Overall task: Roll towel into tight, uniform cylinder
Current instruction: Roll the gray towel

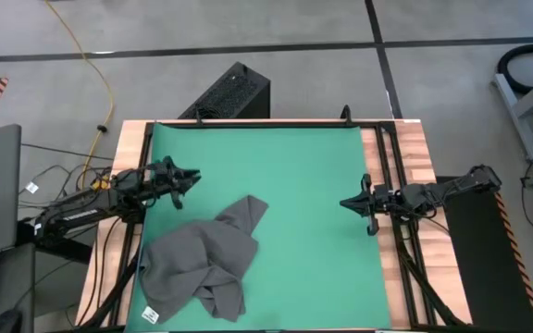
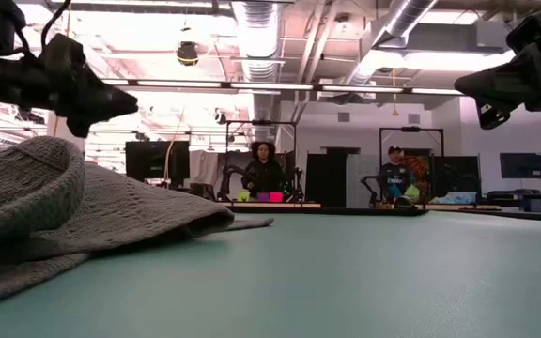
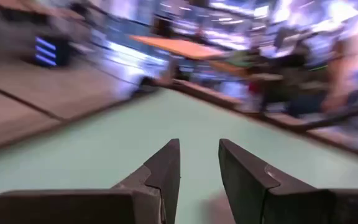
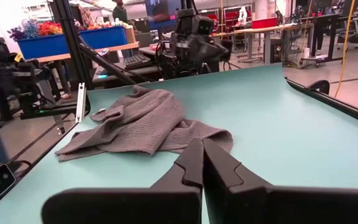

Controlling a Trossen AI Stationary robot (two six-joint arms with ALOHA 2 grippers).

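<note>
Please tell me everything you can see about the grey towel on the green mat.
The towel is a dark grey cloth of soft, woven look. It lies crumpled and unrolled, in loose folds, with one corner stretched toward the mat's middle. A small white tag shows at its near edge. It rests on the mat, in the near left part. Neither claw touches it: the left claw hovers beside it, the right claw is far off.

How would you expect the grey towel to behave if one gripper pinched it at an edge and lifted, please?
The towel lies crumpled in soft folds on the green mat, so it would probably hang limp, not hold shape. Its layers overlap loosely, so a lift may drag only some. The coarse weave suggests it would grip the mat rather than slide.
</note>
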